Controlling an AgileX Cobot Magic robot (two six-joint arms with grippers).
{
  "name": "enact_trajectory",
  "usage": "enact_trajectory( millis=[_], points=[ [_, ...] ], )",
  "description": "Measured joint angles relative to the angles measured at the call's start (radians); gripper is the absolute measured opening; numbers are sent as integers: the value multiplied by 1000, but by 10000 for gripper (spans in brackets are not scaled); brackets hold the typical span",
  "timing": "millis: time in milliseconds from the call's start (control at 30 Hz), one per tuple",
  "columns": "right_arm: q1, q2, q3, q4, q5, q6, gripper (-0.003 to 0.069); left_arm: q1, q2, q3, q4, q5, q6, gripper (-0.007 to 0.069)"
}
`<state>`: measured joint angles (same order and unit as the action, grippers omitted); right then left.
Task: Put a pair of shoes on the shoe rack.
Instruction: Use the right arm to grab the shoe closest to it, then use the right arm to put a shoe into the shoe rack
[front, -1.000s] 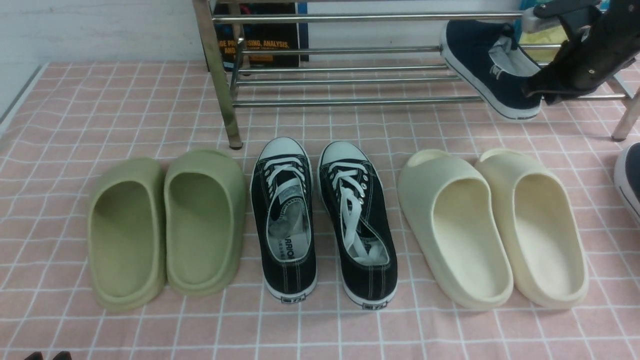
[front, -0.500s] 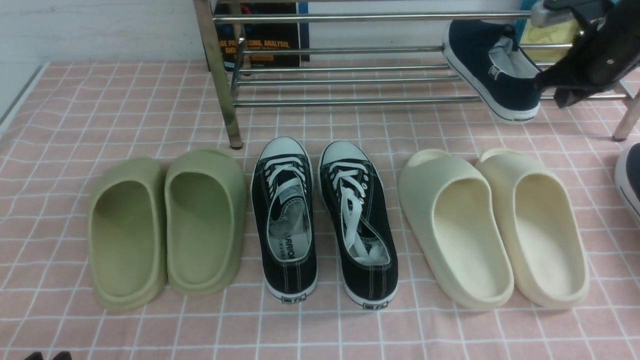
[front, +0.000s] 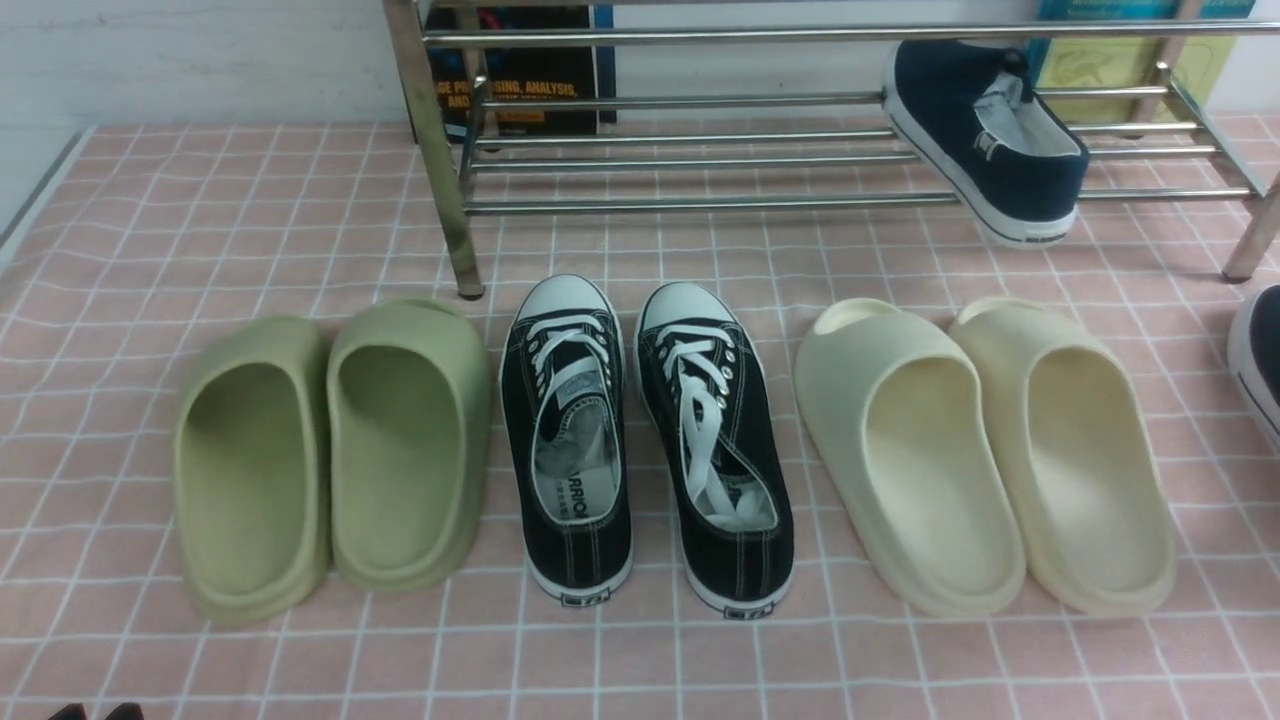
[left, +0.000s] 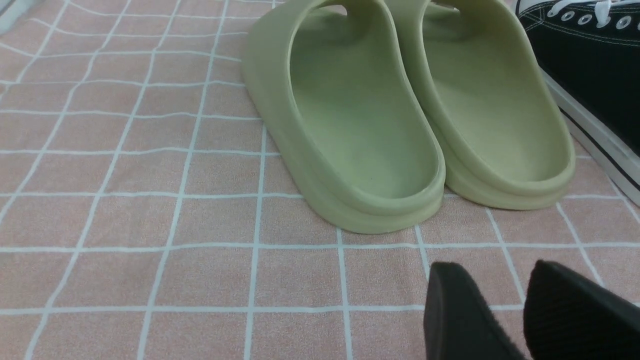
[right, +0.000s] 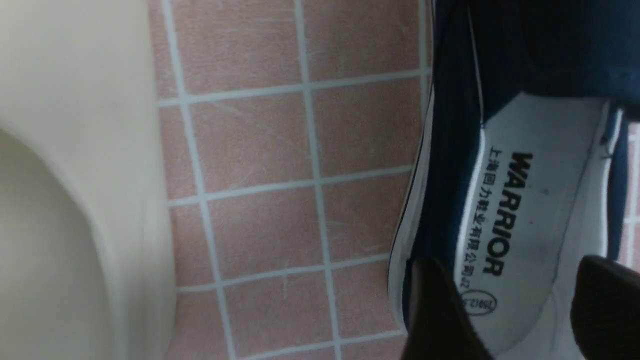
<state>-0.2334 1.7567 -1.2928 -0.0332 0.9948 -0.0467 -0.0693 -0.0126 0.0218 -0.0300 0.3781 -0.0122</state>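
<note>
One navy slip-on shoe (front: 985, 135) lies tilted on the chrome shoe rack (front: 700, 36), its heel hanging over the front rail. The other navy shoe (front: 1262, 355) lies on the cloth at the far right edge and fills the right side of the right wrist view (right: 525, 210), showing its pale insole. My right gripper (right: 520, 305) is open just above that shoe's opening, one finger toward each side, holding nothing; it is out of the front view. My left gripper (left: 500, 305) hovers low over the cloth near the green slides, fingers slightly apart and empty; its tips show at the front view's bottom left (front: 95, 712).
In a row in front of the rack lie green slides (front: 330, 450), black lace-up sneakers (front: 645, 440) and cream slides (front: 985, 450). A cream slide (right: 65, 175) lies next to the navy shoe. Books stand behind the rack (front: 515, 70). Pink checked cloth covers the table.
My right arm has moved away from the navy shoe on the rack and drawn back out of the front view. The shoe stays on the rails. The left arm has not moved.
</note>
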Motion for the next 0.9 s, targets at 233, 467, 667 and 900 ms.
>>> enact_trajectory(
  millis=[233,467,667,900],
  points=[
    [-3,50,124,8,-215,21,333,0,0,0,0,0,0,239],
    [0,42,144,49,-245,21,10,0,0,0,0,0,0,239],
    [103,-88,148,96,-178,-42,6,0,0,0,0,0,0,239],
    [176,-118,49,102,-168,-75,6,0,0,0,0,0,0,239]
  ],
)
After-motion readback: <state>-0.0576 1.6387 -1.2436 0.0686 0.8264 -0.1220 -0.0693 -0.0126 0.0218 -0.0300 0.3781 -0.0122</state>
